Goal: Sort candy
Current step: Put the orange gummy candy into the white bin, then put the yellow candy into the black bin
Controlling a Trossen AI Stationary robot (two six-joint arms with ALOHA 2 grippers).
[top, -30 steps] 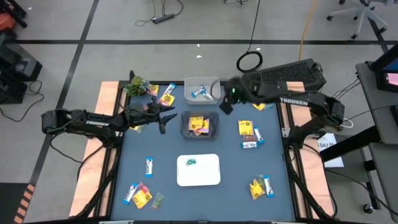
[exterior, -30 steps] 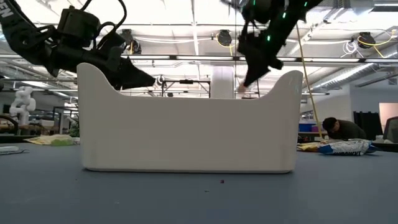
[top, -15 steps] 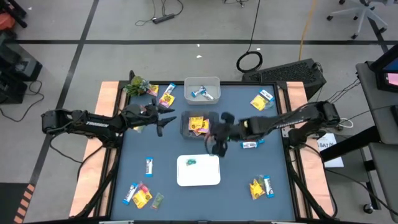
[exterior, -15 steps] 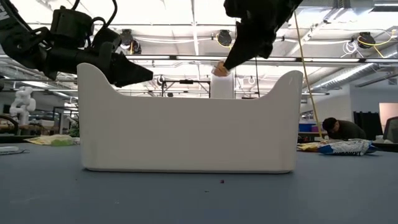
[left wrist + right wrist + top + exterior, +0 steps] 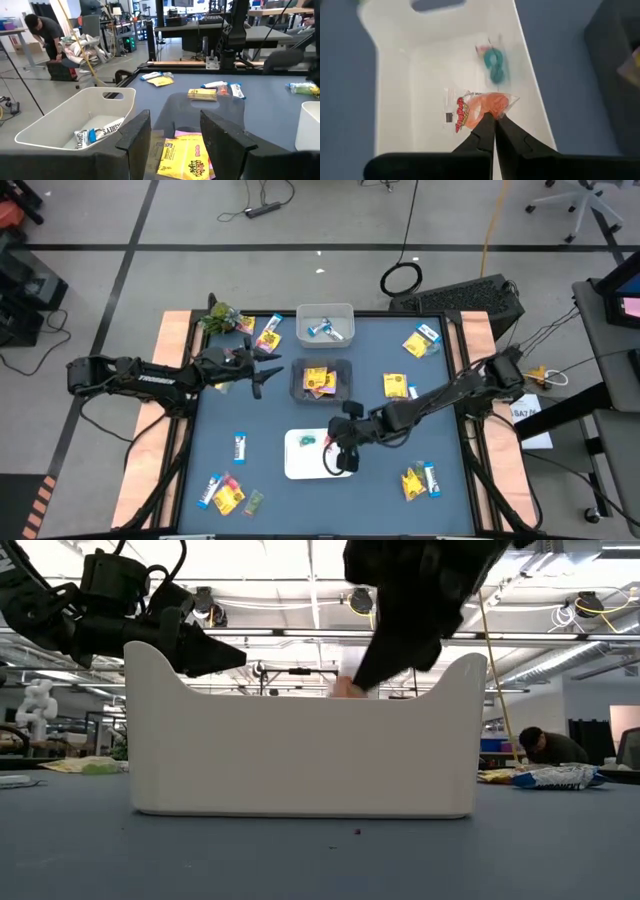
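My right gripper (image 5: 345, 462) hangs shut over the near white bin (image 5: 319, 470), holding a small clear-wrapped orange-red candy (image 5: 480, 107). A green piece (image 5: 495, 67) lies on the bin's floor. In the low view the gripper (image 5: 350, 685) is at the height of the bin's rim (image 5: 300, 755). My left gripper (image 5: 262, 372) is open and level beside the dark tray (image 5: 340, 370) of yellow packets (image 5: 185, 160), touching nothing. A far white bin (image 5: 325, 312) holds blue-and-white bars. My right gripper pinches the candy's clear wrapper at its edge (image 5: 490, 112) between the two fingertips. The fingers slant down from above. The candy hangs clear of the bin's floor, just past the tips.
Loose candy lies in groups on the blue table: far left (image 5: 268, 335), far right (image 5: 420, 342), right of the dark tray (image 5: 400, 387), near right (image 5: 420, 480), near left (image 5: 228, 492), and a blue bar (image 5: 240, 445). A green leafy object (image 5: 222, 317) sits at the far left corner.
My right gripper has swung from beside the far white bin toward the table's near edge and down, tipping steeper, and now hangs over the near white bin. It has stayed shut on the candy throughout.
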